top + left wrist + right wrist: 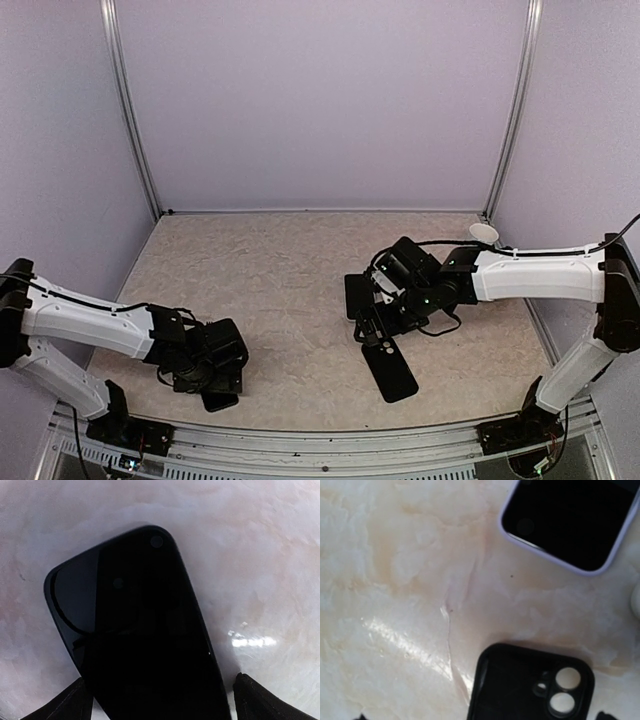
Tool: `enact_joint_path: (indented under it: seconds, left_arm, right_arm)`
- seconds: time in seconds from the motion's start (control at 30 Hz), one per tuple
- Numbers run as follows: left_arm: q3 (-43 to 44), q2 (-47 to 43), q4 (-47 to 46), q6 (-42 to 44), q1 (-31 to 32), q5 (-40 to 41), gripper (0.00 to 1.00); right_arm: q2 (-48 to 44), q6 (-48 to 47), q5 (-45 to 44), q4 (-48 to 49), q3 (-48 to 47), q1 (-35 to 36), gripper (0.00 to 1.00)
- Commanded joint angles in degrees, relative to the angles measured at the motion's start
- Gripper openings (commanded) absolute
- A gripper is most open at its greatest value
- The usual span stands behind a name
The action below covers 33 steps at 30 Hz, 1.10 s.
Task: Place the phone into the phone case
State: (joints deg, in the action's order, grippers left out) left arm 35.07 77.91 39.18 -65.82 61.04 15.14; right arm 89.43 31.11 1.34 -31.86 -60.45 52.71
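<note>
- The right claw point(372, 322) hung low over the worktop point(270, 290) with its jaws spread wide and nothing held. Only the tips showed, at the bottom corners of the right wrist view. It seemed placed there to keep both task things under its camera before either was picked up.
- The phone point(570, 520) lay flat and screen up, at about 1 o'clock from the phone case point(520, 690) in the right wrist view. It was near the case but apart from it, and not yet inside.
- The phone showed a black glass face inside a pale, lilac-tinged rim with rounded corners.
- The phone case was matte black and lay flat. The worktop showed through the round camera holes near one corner. Which face was up could not be told for sure.
- The left claw point(212, 385) sat toward 8 o'clock on the worktop with its jaws wide open. Its fingers point(260, 702) stood either side of a dark glossy slab point(135, 630) that rested on the worktop unclamped. That slab looked to be another phone.
</note>
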Motion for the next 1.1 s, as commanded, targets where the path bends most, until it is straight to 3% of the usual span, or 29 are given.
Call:
enact_joint_path:
  seconds: [0.0,0.3,0.47,0.6,0.73,0.8,1.07]
  left_arm:
    - [5.47,5.10,-3.50,1.53,4.17,-8.25,0.96]
    - [16.47,13.67,-7.97,11.14,6.70,-6.52,0.96]
    - [16.52,12.26,-8.91,12.67,7.07,-8.58,0.98]
    - [15.81,6.55,-2.10,12.72,6.02,-2.70,0.97]
    - [10.57,1.25,3.35,9.22,3.24,-0.01,0.84]
    - [6.91,0.22,3.48,7.67,2.02,-0.67,0.76]
    - [1.50,0.61,1.47,7.58,1.10,0.44,0.58]
  right_arm:
    - [-0.79,-0.13,-0.90,-0.60,0.75,0.11,0.99]
    - [-1.15,0.53,-0.90,-0.72,0.91,0.16,0.99]
    - [-0.12,0.44,-0.90,-0.89,0.23,0.11,0.99]
    - [0.15,0.60,-0.90,-0.59,-0.16,0.20,0.99]
    - [-0.48,0.75,-1.52,-0.61,-0.32,0.27,0.99]
    - [-1.28,0.83,-2.46,0.30,0.22,0.29,0.99]
    - [-5.60,1.61,-4.03,4.30,3.49,0.29,0.99]
